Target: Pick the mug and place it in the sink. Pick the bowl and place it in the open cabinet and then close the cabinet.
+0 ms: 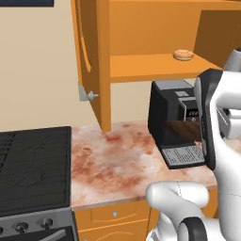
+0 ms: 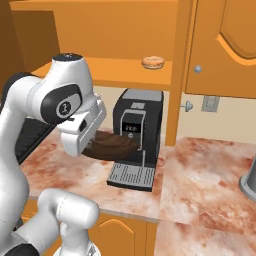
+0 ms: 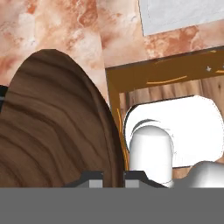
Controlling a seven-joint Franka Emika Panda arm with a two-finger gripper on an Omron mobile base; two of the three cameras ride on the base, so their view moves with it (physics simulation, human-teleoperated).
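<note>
Bowl (image 3: 52,127) first: in the hand view you see its dark wood-grain inside spread across the left half, with the rim running down between the two dark tips of the end effector (image 3: 114,176). Those tips stand narrow, pinched on the rim, so you are holding the bowl by its edge.

From the right base view you find the bowl (image 2: 112,144) lifted off the worktop (image 2: 200,175), hanging just in front of the black coffee machine (image 2: 137,135) and above its grey drip tray (image 2: 131,176). The white hand covers the bowl's left part there, so you cannot see the fingers on it. In the left base view the bowl (image 1: 184,132) shows as a dark brown shape against the machine (image 1: 169,108), partly behind the arm.

Above you, the cabinet (image 2: 120,37) stands open. Its left door (image 1: 89,56) swings out toward you in the left base view, and its right door (image 2: 225,47) with a small silver knob (image 2: 198,69) shows in the right base view. On the inner shelf (image 1: 150,66) lies a small tan ring-shaped pastry (image 1: 183,54), well above the bowl.

To your left on the worktop (image 1: 113,160) sits the black stove top (image 1: 33,164).
</note>
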